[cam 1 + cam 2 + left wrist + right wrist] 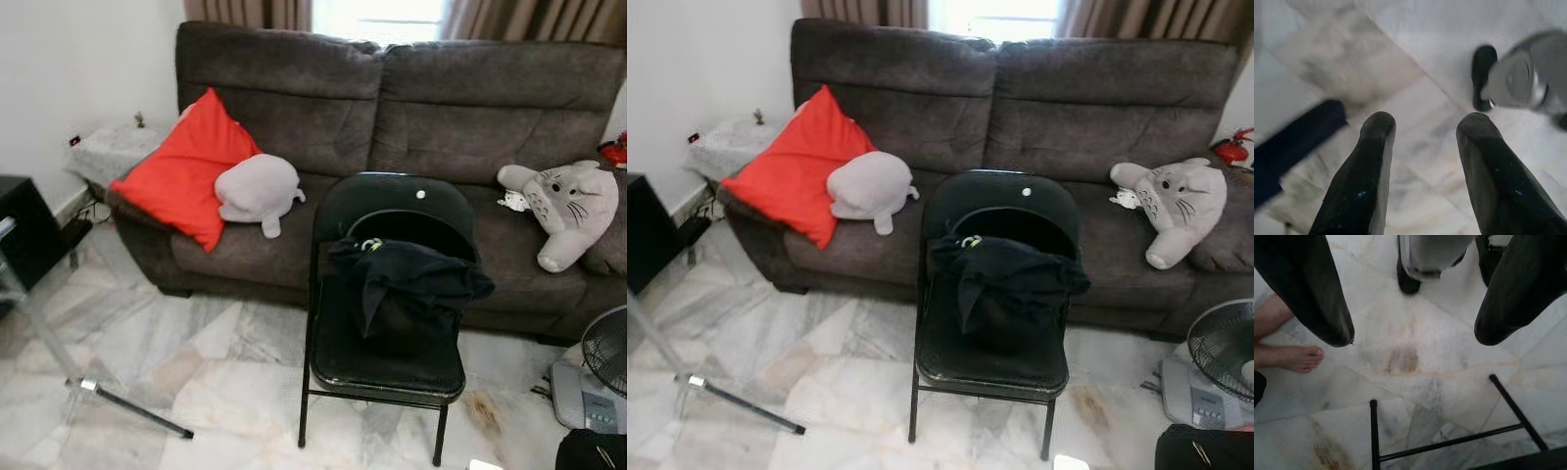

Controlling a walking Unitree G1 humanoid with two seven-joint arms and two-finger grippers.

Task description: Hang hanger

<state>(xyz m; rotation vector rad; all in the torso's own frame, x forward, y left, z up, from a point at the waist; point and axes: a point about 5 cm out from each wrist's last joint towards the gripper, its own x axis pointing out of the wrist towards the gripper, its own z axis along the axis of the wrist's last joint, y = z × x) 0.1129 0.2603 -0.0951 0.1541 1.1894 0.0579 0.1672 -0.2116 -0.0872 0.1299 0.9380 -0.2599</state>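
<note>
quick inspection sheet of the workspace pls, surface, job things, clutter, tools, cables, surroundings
surface: pale marble floor, stained near the chair's front leg.
job's things: black garment heaped on the black folding chair; a pale hook-like bit shows at its top, hanger not clearly seen.
clutter: red cushion, grey plush and cat-like plush on the sofa.
tools: left tool open above the floor; right tool open above the floor by the chair legs.
cables: some by the wall at left and by the fan.
surroundings: fan at right, metal stand at left, a person's bare foot.

sofa dk brown | cushion red | chair blk | floor white/grey marble
</note>
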